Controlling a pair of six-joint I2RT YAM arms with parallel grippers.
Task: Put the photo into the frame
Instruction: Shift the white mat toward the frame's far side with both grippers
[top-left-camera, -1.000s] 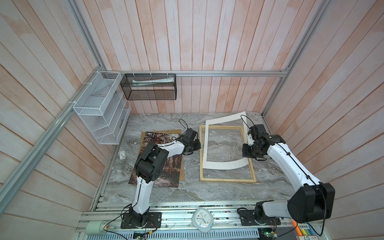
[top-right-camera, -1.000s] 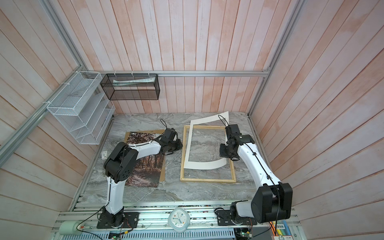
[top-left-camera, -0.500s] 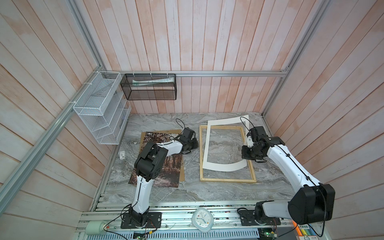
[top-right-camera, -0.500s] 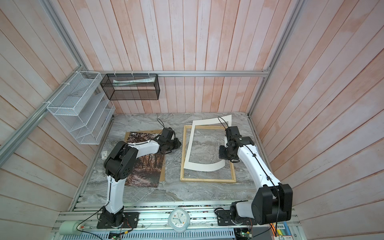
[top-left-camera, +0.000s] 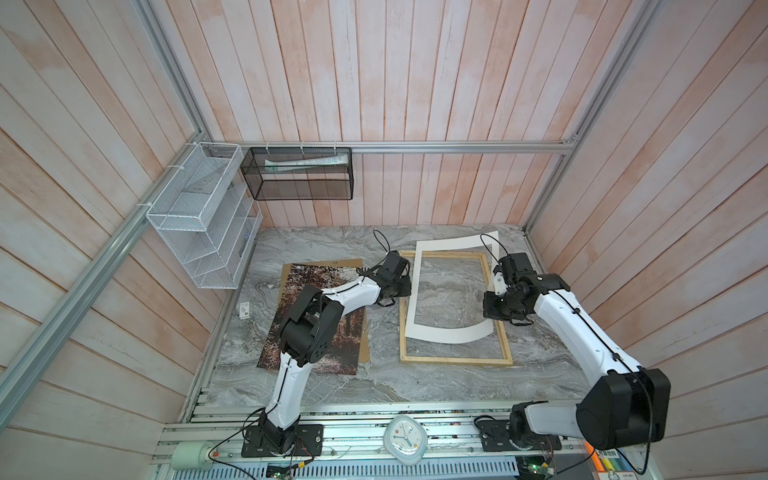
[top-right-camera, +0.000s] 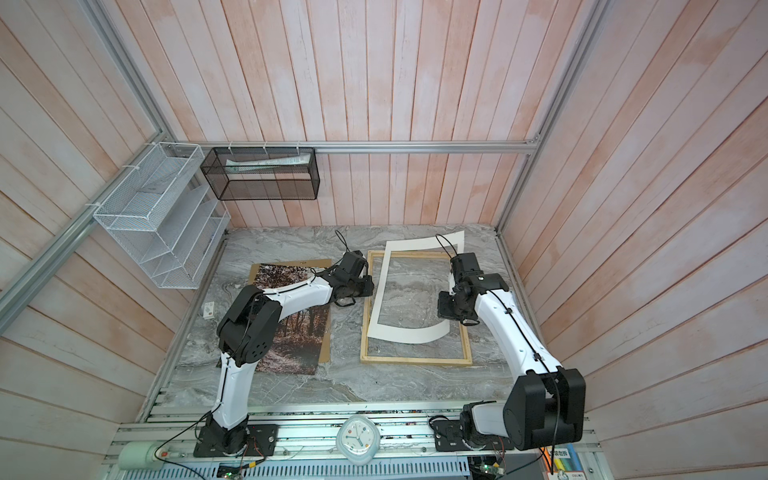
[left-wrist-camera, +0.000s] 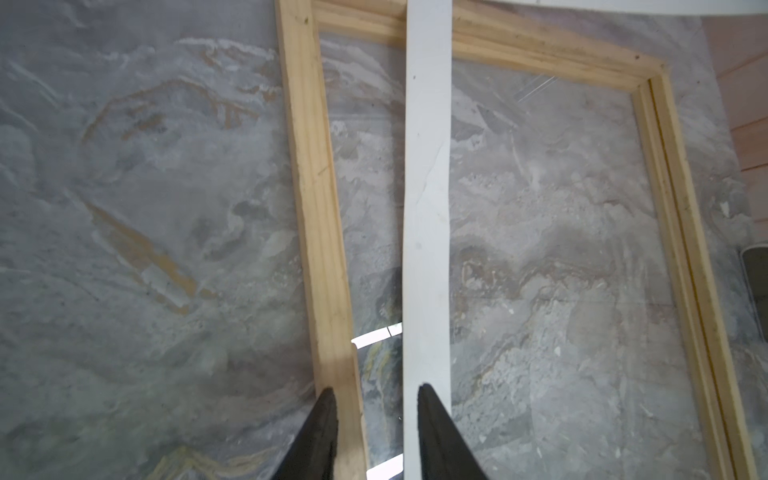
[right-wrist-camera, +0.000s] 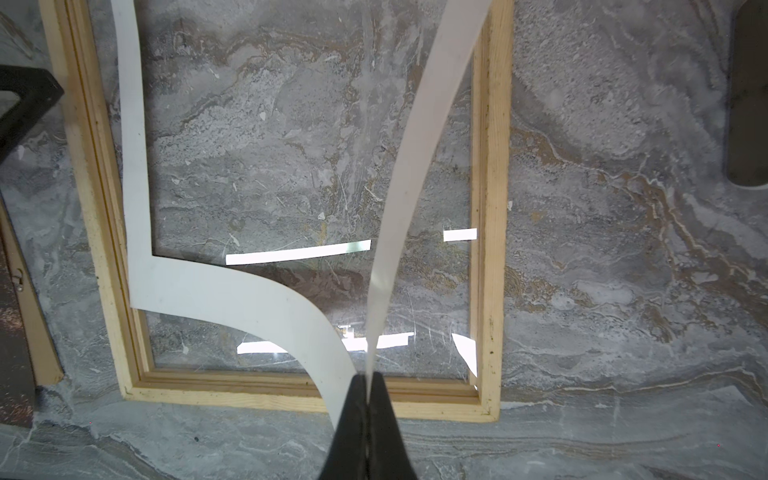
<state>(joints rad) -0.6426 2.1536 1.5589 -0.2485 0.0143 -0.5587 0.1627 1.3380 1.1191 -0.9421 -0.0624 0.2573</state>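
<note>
The right gripper (right-wrist-camera: 368, 376) pinches the white mat (right-wrist-camera: 208, 286); the left gripper (left-wrist-camera: 376, 390) hangs part-open, empty, over the frame (left-wrist-camera: 320, 208). It lies flat, lengthwise front-to-back.

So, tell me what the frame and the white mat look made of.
The frame: pale unfinished wood, it seems; grain and dark specks show, no gloss. The white mat: thin matte card or paperboard, probably; it bends in a curve where lifted.

The white mat board (top-left-camera: 449, 334) lies partly over the frame (top-left-camera: 455, 360), leaving most of its opening visible; the bare tabletop (top-left-camera: 384, 332) alongside is free.
</note>
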